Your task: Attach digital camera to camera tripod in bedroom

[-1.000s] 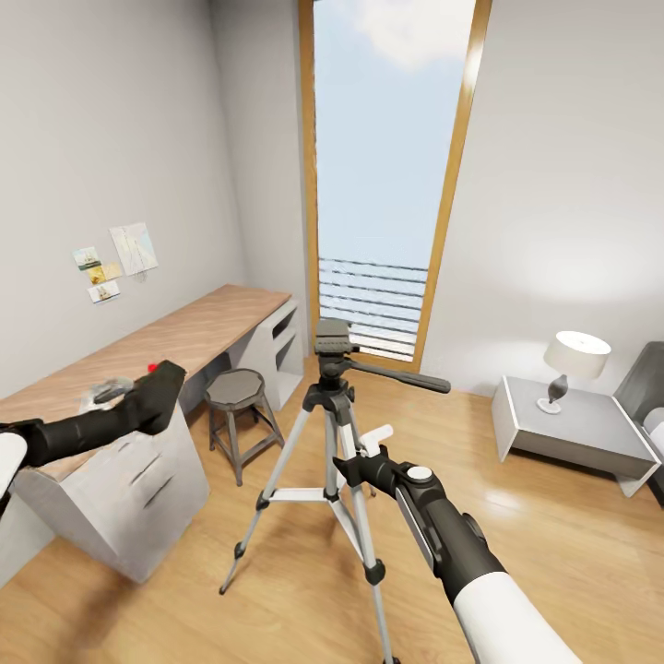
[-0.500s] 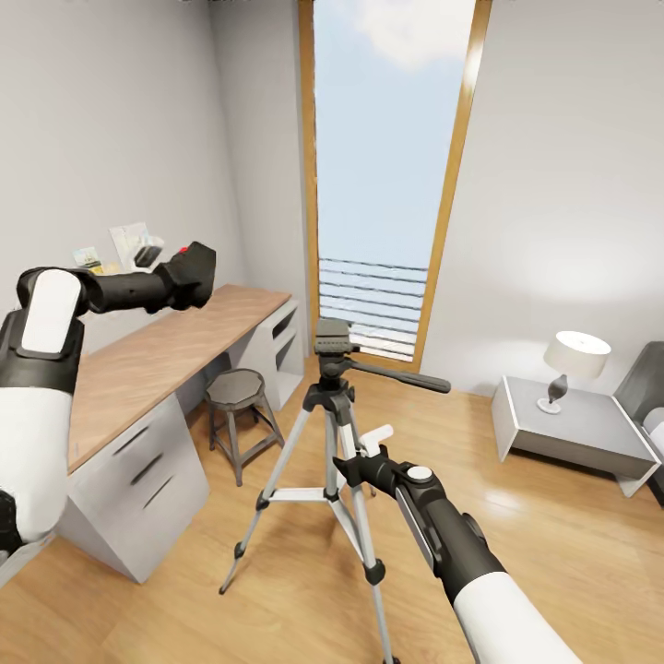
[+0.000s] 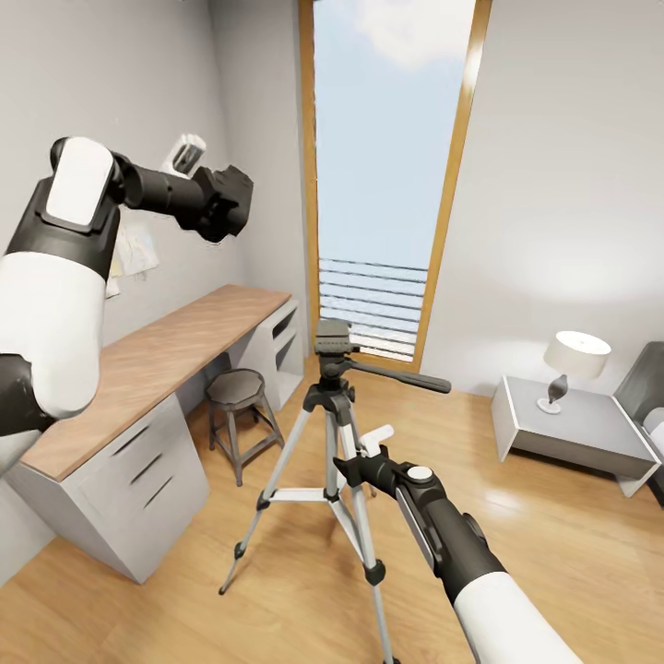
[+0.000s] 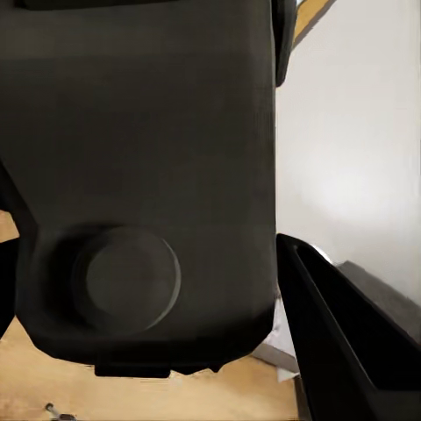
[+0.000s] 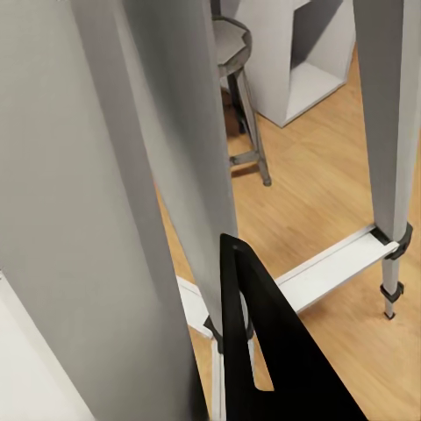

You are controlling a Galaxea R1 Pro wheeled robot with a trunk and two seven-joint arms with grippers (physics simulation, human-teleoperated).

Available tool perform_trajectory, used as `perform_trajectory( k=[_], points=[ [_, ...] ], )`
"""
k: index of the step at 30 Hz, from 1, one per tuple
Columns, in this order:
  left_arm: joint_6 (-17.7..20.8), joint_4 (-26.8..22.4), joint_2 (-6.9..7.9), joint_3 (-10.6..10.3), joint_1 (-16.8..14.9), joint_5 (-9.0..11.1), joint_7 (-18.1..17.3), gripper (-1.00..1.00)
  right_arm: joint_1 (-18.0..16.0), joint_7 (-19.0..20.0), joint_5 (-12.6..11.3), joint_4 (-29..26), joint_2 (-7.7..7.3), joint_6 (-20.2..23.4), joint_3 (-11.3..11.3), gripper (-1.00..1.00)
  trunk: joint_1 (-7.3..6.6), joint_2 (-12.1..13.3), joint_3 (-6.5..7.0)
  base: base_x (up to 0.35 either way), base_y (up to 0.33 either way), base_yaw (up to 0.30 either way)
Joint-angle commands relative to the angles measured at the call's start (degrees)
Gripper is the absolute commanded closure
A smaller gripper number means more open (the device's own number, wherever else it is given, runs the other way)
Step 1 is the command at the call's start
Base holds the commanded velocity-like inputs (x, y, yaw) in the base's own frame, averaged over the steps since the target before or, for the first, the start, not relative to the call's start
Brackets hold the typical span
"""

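Camera in hand, not yet mounted.

Your left gripper [image 3: 224, 201] is clamped on the digital camera [image 4: 140, 175], raised well above the camera tripod [image 3: 333, 406]; your right gripper [image 3: 355, 466] sits at a tripod leg, its closure unclear. Lowering onto the head remains.

Wood floor [image 3: 553, 572] bears camera tripod [image 3: 327, 433], stool [image 3: 238, 406].
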Motion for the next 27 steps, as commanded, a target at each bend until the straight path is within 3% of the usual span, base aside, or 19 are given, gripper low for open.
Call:
perform_trajectory(
  k=[1,5,6,9,10,13,14,18,27],
  points=[
    [0.17,-1.34,-0.15,-2.42,-0.42,0.62,0.47,1.00,-0.05,0.28,0.47,-0.11,0.06,0.21,-0.06,1.00,0.04,-0.14,-0.13,0.000,0.000,0.000],
    [0.17,-3.66,-0.32,-8.60,-0.84,2.40,0.48,1.00,-0.05,0.23,0.47,-0.11,0.10,0.22,-0.07,1.00,0.04,-0.14,-0.13,0.000,0.000,0.000],
    [0.17,-4.20,-0.31,-10.46,-0.92,3.97,0.47,1.00,-0.05,0.22,0.47,-0.11,0.11,0.23,-0.09,1.00,0.04,-0.14,-0.13,0.000,0.000,0.000],
    [0.17,-4.61,-0.25,-12.31,-0.98,7.20,0.47,1.00,-0.05,0.22,0.47,-0.11,0.11,0.23,-0.11,1.00,0.04,-0.14,-0.13,0.000,0.000,0.000],
    [0.17,-4.71,-0.14,-13.02,-0.99,9.61,0.47,1.00,-0.05,0.21,0.47,-0.11,0.11,0.23,-0.11,1.00,0.04,-0.14,-0.13,0.000,0.000,0.000],
    [0.17,-5.07,0.17,-13.64,-0.96,13.09,0.47,1.00,-0.05,0.21,0.47,-0.11,0.12,0.23,-0.12,1.00,0.04,-0.14,-0.13,0.000,0.000,0.000],
    [0.17,-5.52,0.48,-13.87,-0.90,15.20,0.47,1.00,-0.05,0.21,0.47,-0.11,0.12,0.23,-0.09,1.00,0.04,-0.14,-0.13,0.000,0.000,0.000],
    [0.17,-7.08,0.98,-14.18,-0.77,18.71,0.47,1.00,-0.05,0.21,0.47,-0.11,0.12,0.24,-0.07,1.00,0.04,-0.14,-0.13,0.000,0.000,0.000],
    [-0.03,-12.50,1.70,-14.29,-0.42,20.87,0.49,1.00,-0.05,0.21,0.47,-0.11,0.12,0.23,-0.10,1.00,0.04,-0.14,-0.13,0.000,0.000,0.000]
  ],
)
